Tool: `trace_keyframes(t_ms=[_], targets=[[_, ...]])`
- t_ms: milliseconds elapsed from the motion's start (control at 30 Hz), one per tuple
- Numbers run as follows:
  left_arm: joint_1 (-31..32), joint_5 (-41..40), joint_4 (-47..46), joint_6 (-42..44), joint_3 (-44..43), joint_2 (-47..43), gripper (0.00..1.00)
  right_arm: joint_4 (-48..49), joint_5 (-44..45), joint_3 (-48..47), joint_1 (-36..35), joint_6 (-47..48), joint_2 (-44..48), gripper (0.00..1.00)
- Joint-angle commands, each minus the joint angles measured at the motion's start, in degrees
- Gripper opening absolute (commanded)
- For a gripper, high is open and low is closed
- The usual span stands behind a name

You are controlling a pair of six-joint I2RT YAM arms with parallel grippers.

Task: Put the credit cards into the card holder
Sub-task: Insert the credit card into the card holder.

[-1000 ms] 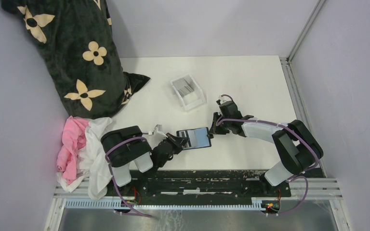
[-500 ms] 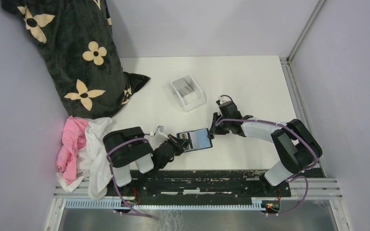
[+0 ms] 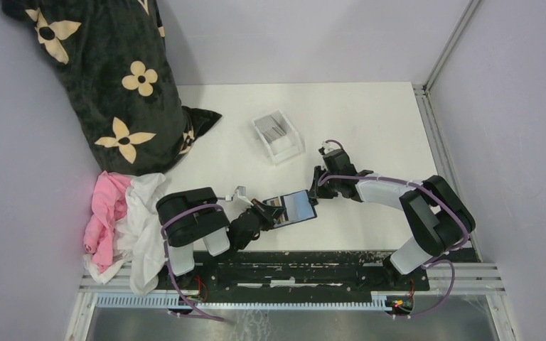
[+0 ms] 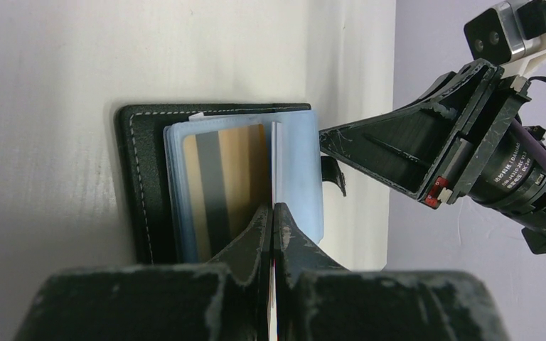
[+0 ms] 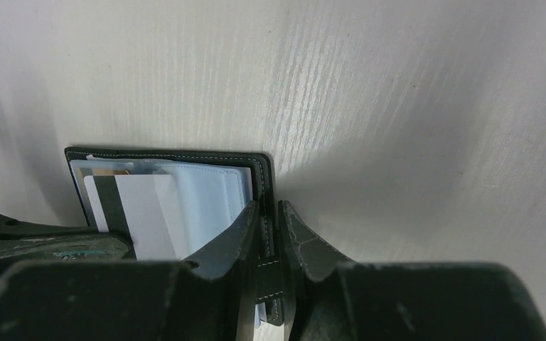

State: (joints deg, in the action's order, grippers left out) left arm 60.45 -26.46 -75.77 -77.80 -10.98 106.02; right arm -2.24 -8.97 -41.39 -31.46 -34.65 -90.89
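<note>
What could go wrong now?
The left gripper holds the card by one end, with the other end at the wallet. It might miss the slot and slide across. The right gripper pinches only the wallet's rim, so a hard push could tug it loose.

One card holder [image 3: 293,207]; two cards [image 4: 224,181] at it, more in one clear tray [image 3: 285,148]; left hand [image 4: 272,220], right hand [image 5: 269,227].

White table [image 3: 370,121]. Carries an open black card holder [image 3: 295,206], flat between left gripper [image 3: 270,211] and right gripper [image 3: 318,186]. Bears, beyond both grippers, a clear tray [image 3: 296,135] of grey credit cards [image 3: 274,130]; well left of the left gripper, a flowered black cushion [image 3: 114,78] and pink-white cloth [image 3: 124,213].
</note>
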Motion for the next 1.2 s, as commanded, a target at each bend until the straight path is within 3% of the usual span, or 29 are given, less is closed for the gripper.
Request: trace_keyframes(t_ms=[0,567,733,867,1167], targets=[[1.26,-1.22,1.74,-2.59,-1.60,1.19,0.03,0.94,-0.04,-1.33,-0.37,0.28,-0.57,0.22],[8.53,-10.16,21.03,-6.26,-6.75,-1.61,0.09,0.66,-0.12,-1.46,-1.21,0.04,-1.07,0.22],[8.84,-11.25,22.49,-7.58,-6.83,-1.61,0.18,0.49,0.00,-1.49,-1.32,0.11,-1.06,0.22],[8.94,-11.51,22.37,-8.38,-5.38,-2.79,0.32,0.14,0.21,-1.59,-1.36,0.29,-1.13,0.23],[9.66,-12.51,29.82,-4.89,-5.42,-10.72,0.44,-0.05,0.26,-1.86,-1.34,0.54,-1.36,0.23]])
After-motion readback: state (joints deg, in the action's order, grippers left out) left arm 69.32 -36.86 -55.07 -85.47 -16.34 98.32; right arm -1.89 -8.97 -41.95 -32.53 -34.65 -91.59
